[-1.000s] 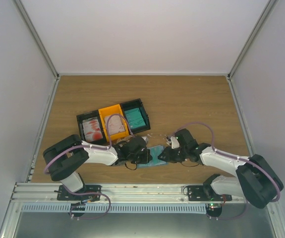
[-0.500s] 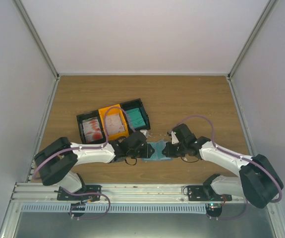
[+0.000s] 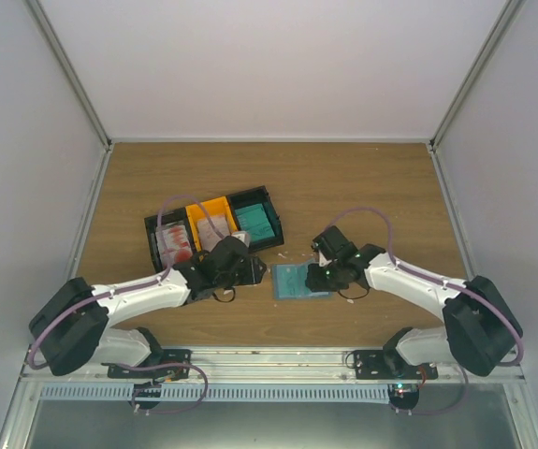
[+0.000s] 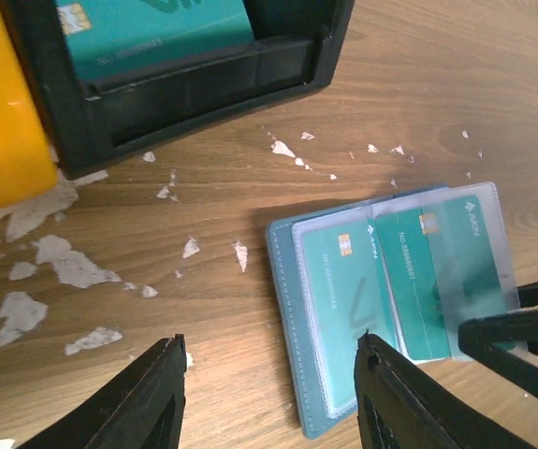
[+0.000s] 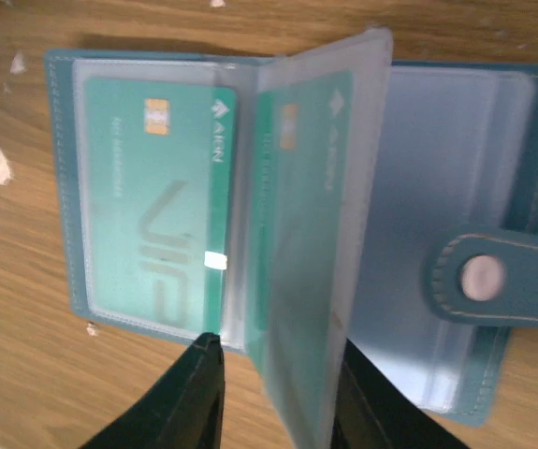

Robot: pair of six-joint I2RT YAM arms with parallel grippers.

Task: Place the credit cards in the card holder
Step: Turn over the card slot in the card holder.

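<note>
The slate-blue card holder lies open on the table between my two grippers. Its clear sleeves hold two teal credit cards, one beside the other. My left gripper is open just left of the holder, and the holder's left edge shows between its fingers. My right gripper is open at the holder's near edge, with one clear sleeve leaf standing up between its fingers. The holder's snap tab is folded in over its right side. More credit cards sit in stacks in the bin: teal, whitish and red-marked.
The black-and-orange three-compartment bin stands just behind my left gripper. Small white scraps lie scattered on the wood between the bin and the holder. The enclosure's grey walls stand on three sides.
My left gripper has opened and drawn back left toward the bin. The holder has shifted away from the bases and now lies spread open. My right gripper followed it and its fingers have parted.
</note>
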